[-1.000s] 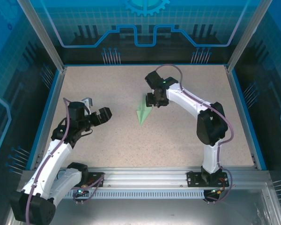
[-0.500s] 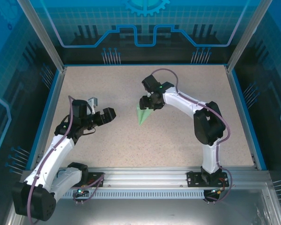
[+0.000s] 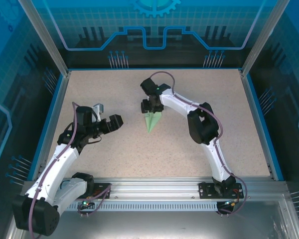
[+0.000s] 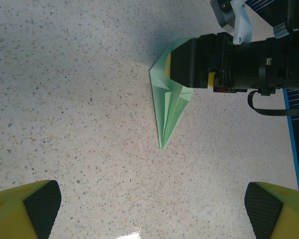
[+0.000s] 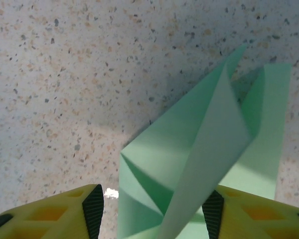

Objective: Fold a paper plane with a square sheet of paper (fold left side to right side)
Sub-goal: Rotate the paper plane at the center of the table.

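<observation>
no readable text, labels, brands, numbers or signs anywhere

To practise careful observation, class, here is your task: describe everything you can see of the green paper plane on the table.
The paper plane is thin, pale mint-green paper folded into a slim pointed dart with layered flaps and sharp creases. It lies on the speckled table, with its tip toward the arms' bases and its wide end away. One flap stands raised at that wide end. The right gripper straddles it there, jaws apart, and bare table shows between one pad and the paper.
</observation>
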You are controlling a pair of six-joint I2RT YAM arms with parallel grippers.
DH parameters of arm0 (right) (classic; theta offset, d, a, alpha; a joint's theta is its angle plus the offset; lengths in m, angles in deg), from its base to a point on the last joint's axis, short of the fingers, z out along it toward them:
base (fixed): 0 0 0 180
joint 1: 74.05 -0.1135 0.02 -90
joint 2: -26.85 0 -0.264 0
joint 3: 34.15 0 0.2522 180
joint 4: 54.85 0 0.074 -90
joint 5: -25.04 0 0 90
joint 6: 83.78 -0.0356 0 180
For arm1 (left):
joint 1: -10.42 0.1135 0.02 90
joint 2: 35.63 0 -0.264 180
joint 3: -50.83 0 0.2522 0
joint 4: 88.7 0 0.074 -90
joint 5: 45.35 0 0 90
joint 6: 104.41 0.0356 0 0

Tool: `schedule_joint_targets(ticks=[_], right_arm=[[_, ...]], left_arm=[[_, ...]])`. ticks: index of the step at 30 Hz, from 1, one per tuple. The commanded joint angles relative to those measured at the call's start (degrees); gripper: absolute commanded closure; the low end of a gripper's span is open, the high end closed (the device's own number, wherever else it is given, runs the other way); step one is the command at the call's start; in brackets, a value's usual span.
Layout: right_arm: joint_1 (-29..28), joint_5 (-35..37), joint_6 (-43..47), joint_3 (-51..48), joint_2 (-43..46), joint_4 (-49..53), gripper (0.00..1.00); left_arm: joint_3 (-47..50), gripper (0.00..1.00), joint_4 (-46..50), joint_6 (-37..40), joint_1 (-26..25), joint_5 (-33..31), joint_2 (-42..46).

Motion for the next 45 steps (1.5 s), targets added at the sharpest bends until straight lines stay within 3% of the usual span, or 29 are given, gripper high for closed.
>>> schedule_joint_targets(ticks=[1, 9, 14, 18, 21, 30, 32, 36, 45], right_arm=[[0.91, 0.26, 1.93, 3.18, -2.76, 3.67, 0.41], [1.16, 0.30, 5.86, 5.55, -4.11, 2.63, 0.44], [2.10, 1.17, 7.02, 7.82, -5.02, 4.83, 0.59], [2.13, 2.09, 7.43, 8.29, -4.61, 5.93, 0.62], [2.12, 2.40, 7.77, 8.29, -4.14, 6.31, 0.71], [1.98, 3.17, 8.48, 8.08, -3.18, 7.57, 0.73], [1.95, 3.11, 8.40, 8.11, -2.84, 7.91, 0.71], [1.75, 1.60, 8.41, 6.59, -0.30, 7.46, 0.55], [0.78, 3.07, 8.92, -5.45, 17.55, 5.63, 0.33]], left_arm=[[-0.46, 0.01, 1.75, 1.69, 0.68, 1.33, 0.90], [-0.62, 0.01, 2.38, 1.79, 0.67, 1.37, 0.94], [-0.61, 0.01, 2.72, 1.74, 0.69, 1.27, 1.38], [-0.69, 0.01, 2.81, 1.80, 0.64, 1.16, 1.53], [-0.73, 0.01, 2.82, 1.75, 0.67, 1.16, 1.52], [-0.70, 0.01, 2.95, 1.86, 0.63, 1.10, 1.46], [-0.73, 0.01, 2.99, 1.87, 0.63, 1.06, 1.44], [-0.72, 0.01, 3.00, 2.09, 0.63, 0.89, 1.46], [-2.23, 0.01, 2.82, 2.40, 0.74, -2.54, 0.87]])
